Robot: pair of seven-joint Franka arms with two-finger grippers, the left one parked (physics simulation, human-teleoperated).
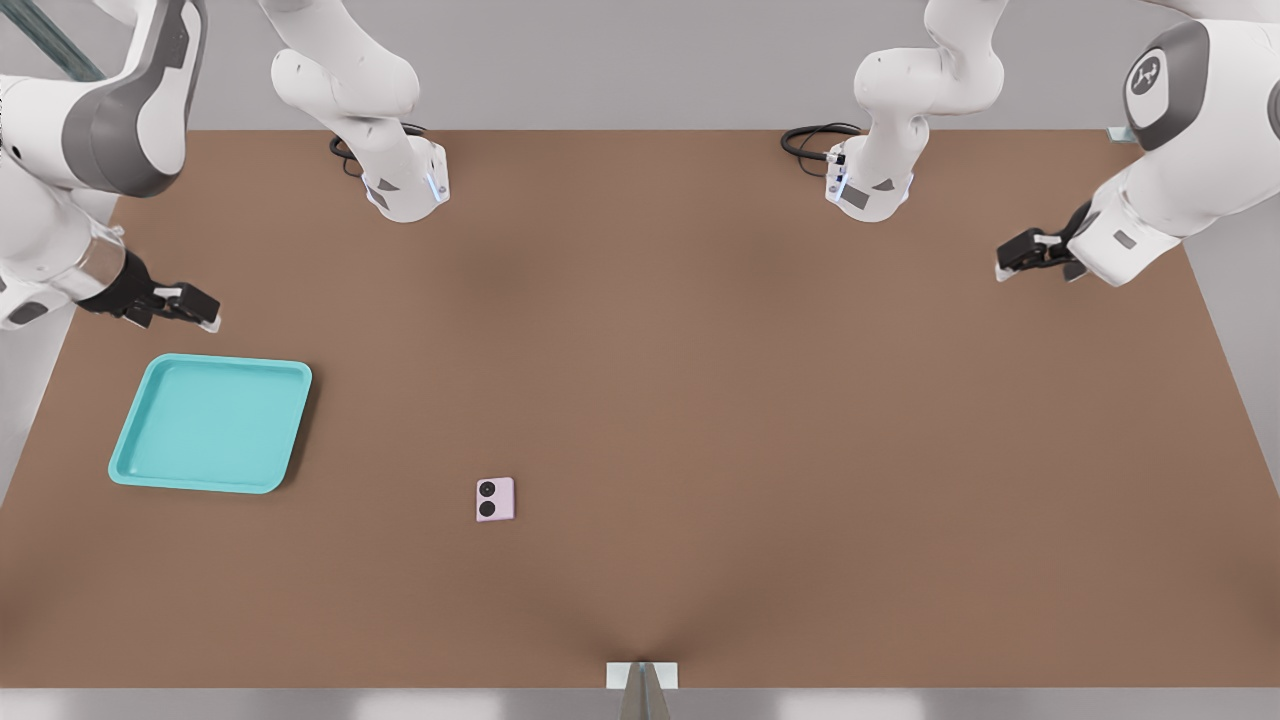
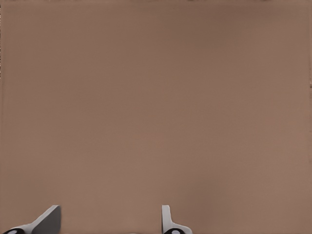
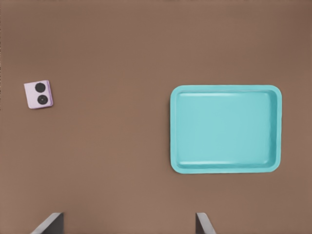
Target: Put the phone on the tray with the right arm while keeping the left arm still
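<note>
A white jointed robot arm with grey panels (image 1: 70,150) is reaching in from the front view's left edge, and its black two-finger gripper (image 1: 205,312) is hovering above the brown tabletop (image 1: 700,400), near the far rim of the tray and apart from it. Its two fingertips (image 3: 48,223) are standing wide apart with nothing between them. A shallow turquoise plastic tray (image 1: 212,424), rectangular with rounded corners and a raised rim, is lying flat on the table with nothing in it. A small, nearly square pale pink phone (image 1: 495,499) is lying flat on the table, well apart from the tray, toward the front view's right of it. Its two black round camera lenses are facing up, along the edge nearest the tray.
</note>
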